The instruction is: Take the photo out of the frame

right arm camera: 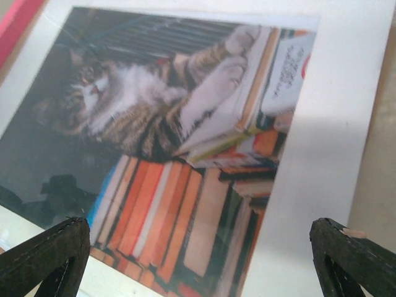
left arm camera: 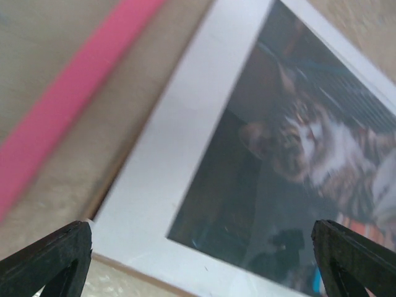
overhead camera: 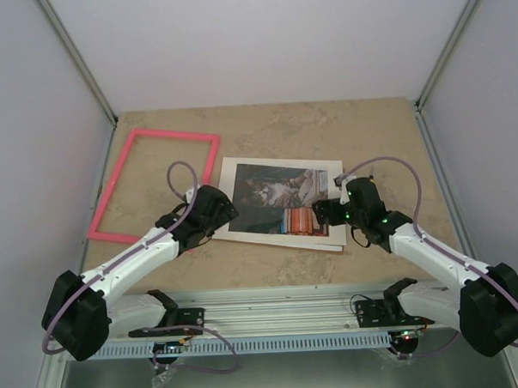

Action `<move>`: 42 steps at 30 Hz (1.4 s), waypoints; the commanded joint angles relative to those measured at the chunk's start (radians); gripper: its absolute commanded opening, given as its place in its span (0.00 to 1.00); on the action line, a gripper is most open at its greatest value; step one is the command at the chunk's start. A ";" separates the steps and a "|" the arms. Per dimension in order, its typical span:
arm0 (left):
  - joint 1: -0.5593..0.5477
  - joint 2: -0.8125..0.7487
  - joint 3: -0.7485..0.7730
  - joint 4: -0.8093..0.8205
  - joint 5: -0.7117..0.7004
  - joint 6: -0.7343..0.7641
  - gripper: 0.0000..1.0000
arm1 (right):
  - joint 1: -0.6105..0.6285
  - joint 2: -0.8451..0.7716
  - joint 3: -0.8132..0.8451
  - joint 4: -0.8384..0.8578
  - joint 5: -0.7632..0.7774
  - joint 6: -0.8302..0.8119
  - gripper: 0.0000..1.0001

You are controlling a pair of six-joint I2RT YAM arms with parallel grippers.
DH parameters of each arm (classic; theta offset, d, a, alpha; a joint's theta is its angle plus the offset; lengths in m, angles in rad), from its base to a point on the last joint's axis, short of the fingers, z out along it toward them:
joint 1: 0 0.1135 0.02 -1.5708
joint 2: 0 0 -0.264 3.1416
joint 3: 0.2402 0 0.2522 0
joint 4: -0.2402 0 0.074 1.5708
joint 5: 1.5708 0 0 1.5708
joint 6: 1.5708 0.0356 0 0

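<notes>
Left gripper (overhead camera: pixel 227 214) hides photo (overhead camera: pixel 276 193) corner; frame (left arm camera: pixel 68 96) blurred, cropped at wrist

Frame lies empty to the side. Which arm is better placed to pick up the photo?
Left, probably: the open left gripper straddles the photo's corner, an edge to pinch. The open right gripper hovers over flat print and border, no corner between its fingers.

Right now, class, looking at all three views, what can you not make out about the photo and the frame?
1. Top view: the left end effector covers the near-left corner of the photo; the right end effector covers part of its right side.
2. Left wrist view: the frame is a blurred pink band, cut off by the edge.
3. Right wrist view: print on the pictured book is too blurred to read.
</notes>
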 commanded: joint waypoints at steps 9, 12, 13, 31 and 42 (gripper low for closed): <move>-0.211 0.094 -0.077 0.172 0.139 0.017 0.99 | -0.044 -0.050 -0.093 -0.190 -0.033 0.143 0.98; -0.211 0.132 -0.098 0.237 0.184 0.013 0.99 | -0.083 -0.080 -0.129 -0.191 -0.068 0.160 0.98; -0.211 0.141 -0.100 0.246 0.185 0.013 0.99 | -0.092 -0.086 -0.138 -0.190 -0.084 0.159 0.98; -0.211 0.259 -0.056 0.264 0.184 0.024 0.99 | -0.125 -0.060 -0.216 -0.055 -0.294 0.170 0.98; -0.211 0.274 -0.027 0.253 0.172 0.040 0.99 | -0.127 -0.102 -0.184 -0.020 -0.311 0.183 0.98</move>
